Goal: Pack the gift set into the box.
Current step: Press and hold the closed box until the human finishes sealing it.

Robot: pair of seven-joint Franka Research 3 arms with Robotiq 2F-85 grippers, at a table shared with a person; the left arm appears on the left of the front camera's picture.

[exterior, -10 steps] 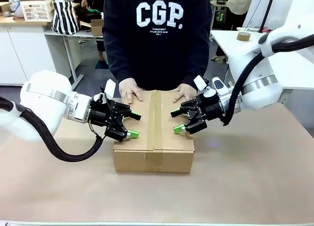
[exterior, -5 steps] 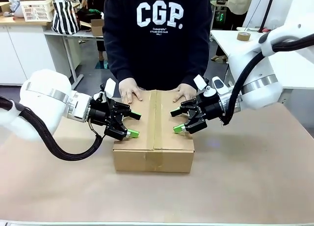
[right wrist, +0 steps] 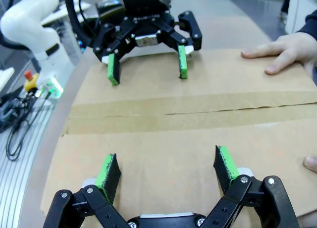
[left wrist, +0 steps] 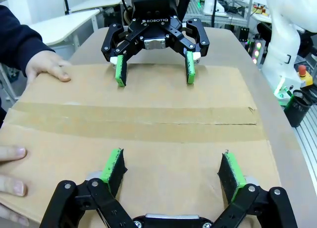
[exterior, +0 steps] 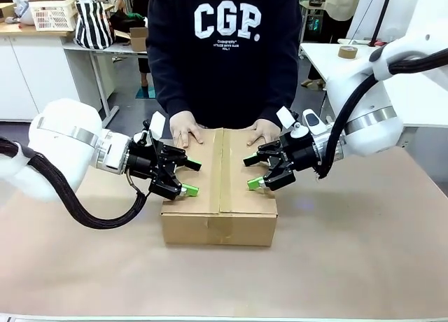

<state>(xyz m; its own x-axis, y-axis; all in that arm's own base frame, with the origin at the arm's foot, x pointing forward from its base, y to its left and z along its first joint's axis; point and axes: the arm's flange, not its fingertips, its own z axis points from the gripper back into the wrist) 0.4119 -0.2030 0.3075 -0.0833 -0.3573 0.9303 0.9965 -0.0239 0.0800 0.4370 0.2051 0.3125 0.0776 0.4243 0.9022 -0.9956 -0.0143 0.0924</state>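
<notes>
The brown cardboard box point(exterior: 218, 196) stands in the middle of the table with its top flaps down and a strip of tape along the seam point(left wrist: 133, 123). My left gripper point(exterior: 189, 177) is open over the box's left flap. Over the right flap my right gripper point(exterior: 250, 172) is open too, and nothing lies between either pair of fingers. The two grippers face each other across the seam. A person's hands point(exterior: 185, 131) press on the far edge of the box. The gift set is hidden.
A person in a dark sweatshirt point(exterior: 224, 49) stands close at the far side of the table. The tabletop point(exterior: 350, 252) is covered in brown paper. A roll of tape point(exterior: 347, 52) lies on a white table behind to the right.
</notes>
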